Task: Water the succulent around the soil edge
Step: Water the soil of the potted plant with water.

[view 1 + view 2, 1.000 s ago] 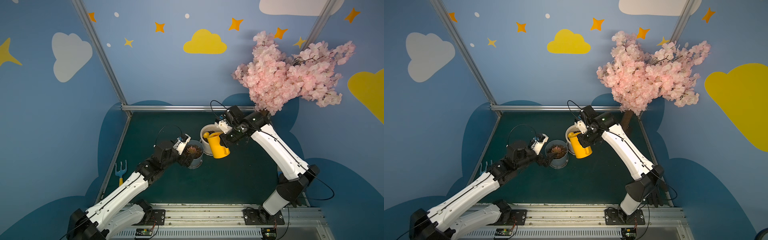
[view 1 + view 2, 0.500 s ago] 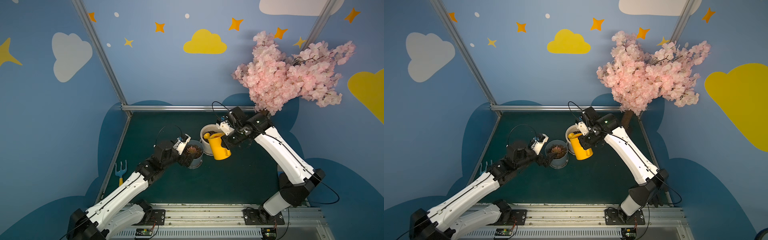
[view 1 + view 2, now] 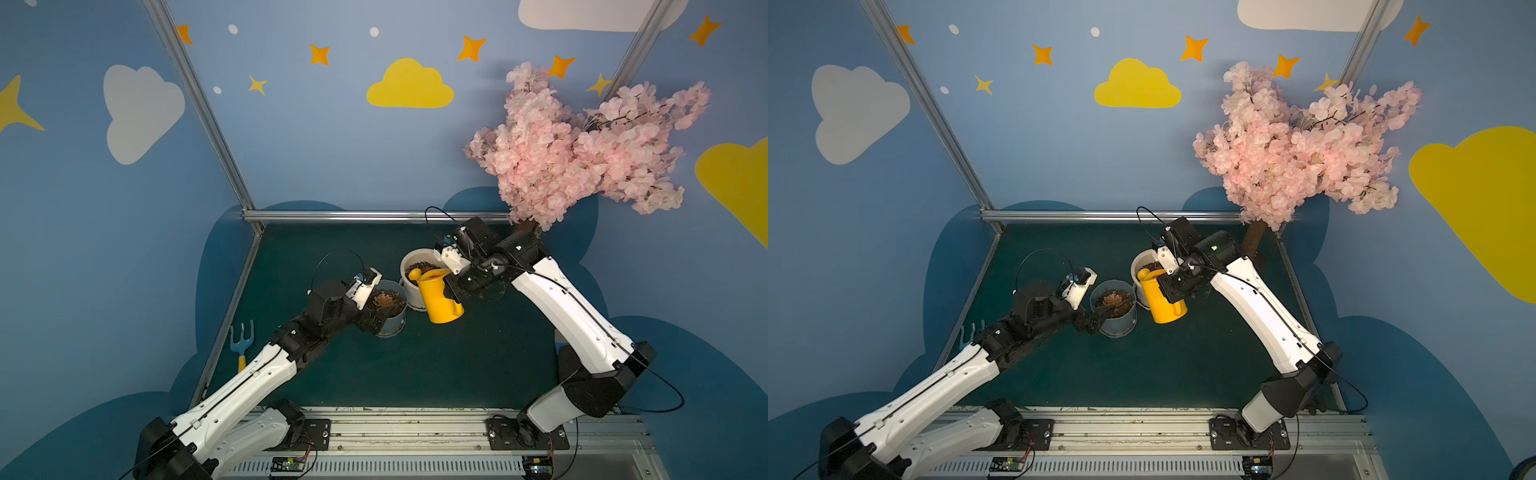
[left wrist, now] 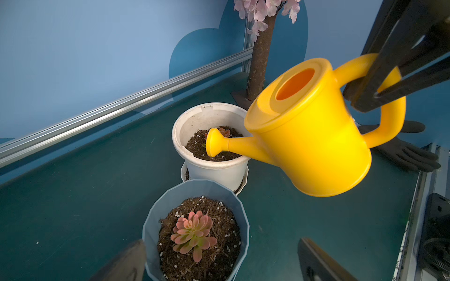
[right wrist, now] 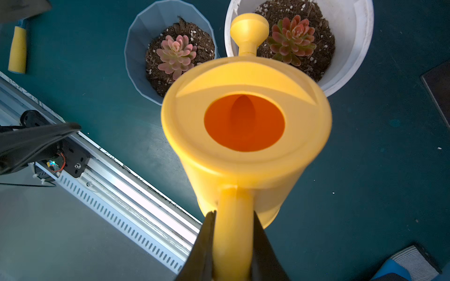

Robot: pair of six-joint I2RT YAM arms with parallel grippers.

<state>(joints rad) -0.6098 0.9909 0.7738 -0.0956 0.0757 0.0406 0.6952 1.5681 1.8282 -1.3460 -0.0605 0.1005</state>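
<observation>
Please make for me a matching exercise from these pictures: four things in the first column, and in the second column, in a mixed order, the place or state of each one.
Column A
1. watering can
2. white pot
3. blue-grey pot
4. garden fork

Column B
a. lies on the mat, away from both pots
b. stands between the open fingers of the left claw
c. is held up and tilted, its handle gripped by the right claw
d. has the can's spout above it

Pairs: 1-c, 2-d, 3-b, 4-a
</observation>
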